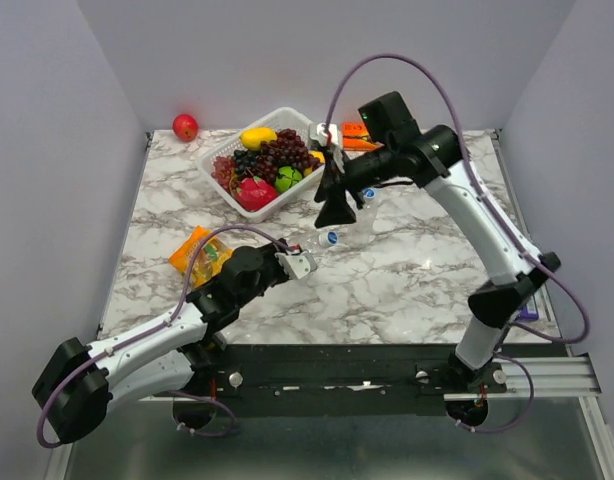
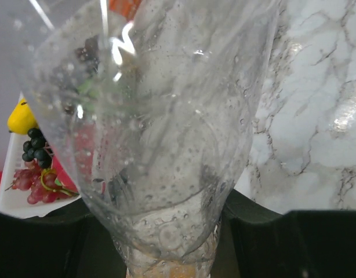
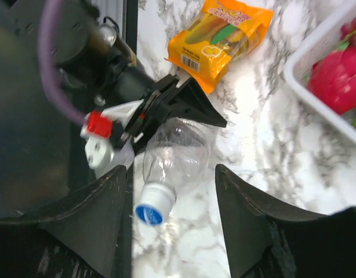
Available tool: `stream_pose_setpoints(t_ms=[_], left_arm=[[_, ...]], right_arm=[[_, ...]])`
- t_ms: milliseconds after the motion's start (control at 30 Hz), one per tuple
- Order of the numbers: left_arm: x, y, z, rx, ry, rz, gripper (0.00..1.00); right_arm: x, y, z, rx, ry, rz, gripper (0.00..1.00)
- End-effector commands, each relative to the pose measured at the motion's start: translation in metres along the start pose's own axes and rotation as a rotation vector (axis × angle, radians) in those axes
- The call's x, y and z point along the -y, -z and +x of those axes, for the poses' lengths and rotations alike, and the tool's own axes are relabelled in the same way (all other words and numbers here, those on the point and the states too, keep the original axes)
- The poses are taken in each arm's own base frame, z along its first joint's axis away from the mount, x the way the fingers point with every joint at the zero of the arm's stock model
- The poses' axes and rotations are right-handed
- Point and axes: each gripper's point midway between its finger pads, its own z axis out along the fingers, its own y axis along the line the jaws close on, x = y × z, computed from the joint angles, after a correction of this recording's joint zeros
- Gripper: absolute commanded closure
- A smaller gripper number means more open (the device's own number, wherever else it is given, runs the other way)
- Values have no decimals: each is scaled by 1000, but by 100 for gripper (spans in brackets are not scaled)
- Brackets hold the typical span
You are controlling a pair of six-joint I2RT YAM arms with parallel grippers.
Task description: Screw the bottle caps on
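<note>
- Left end effector (image 1: 305,258) is clenched on the base end of a clear bottle (image 3: 178,153). Its arm lies low, reaching from the near left corner toward the middle of the surface (image 1: 407,270).
- Right arm rises from the near right, arches over the far side and turns its wrist down. Its end effector (image 3: 172,174) hangs over the bottle's neck.
- Right fingers (image 3: 247,231) are released and stand apart, wider than the cap (image 3: 150,212), which lies between them, nearer the left one. I cannot tell whether that finger touches it.
- Basket (image 3: 294,72), white, sits at the far left of the surface. It holds dark grapes (image 1: 287,152), a yellow fruit (image 1: 257,136), a red fruit (image 1: 252,192) and a green one (image 1: 287,180).
- Bag (image 1: 199,252), orange, lies flat just left of the left wrist.
- The bottle points neck-first away from the left arm, toward the right end effector. In the left wrist view its ribbed body fills the frame.
- The blue cap sits on the bottle's neck; how tight it is cannot be told.
- Another blue cap (image 1: 367,192) shows under the right forearm, too small to tell what it sits on.
</note>
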Motion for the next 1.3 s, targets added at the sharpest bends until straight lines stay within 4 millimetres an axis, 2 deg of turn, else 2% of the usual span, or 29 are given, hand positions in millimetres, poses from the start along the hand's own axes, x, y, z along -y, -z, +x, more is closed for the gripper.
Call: stream_pose_setpoints(t_ms=[0,33,67,133,267,500,700,800,900,933,1000,1133,1267], left_arm=[[31,9,-15,85,34,174,100],[33,10,-17,93,41,188,100],[37,12,-20,110,47,212,100],[40,13,-24,125,63,230,100],[40,13,-34,157,79,243,100],[39,15,-46,193,85,259,100],[38,17,-45,193,91,254,100],[36,16,-46,194,116,239,100],[29,15,-51,205,158,205,100],[26,15,-54,217,167,191,100],[23,14,-57,221,179,182,100],[21,14,-56,218,181,167,100],[20,14,-53,202,193,163,98]], right_arm=[[-46,28,21,-43,522,-55,29],[-46,29,29,-79,570,-42,29],[-53,21,44,-115,593,-70,29],[-58,27,47,-124,685,-53,29],[-67,19,62,-182,763,-84,30],[-63,6,60,-186,781,-58,38],[-57,6,59,-185,784,-20,56],[-52,4,59,-177,768,15,64],[-47,1,54,-156,685,59,71],[-44,-4,56,-164,610,60,73],[-48,-7,57,-170,532,39,74],[-50,-12,46,-146,395,34,76],[-48,-10,45,-150,419,46,76]])
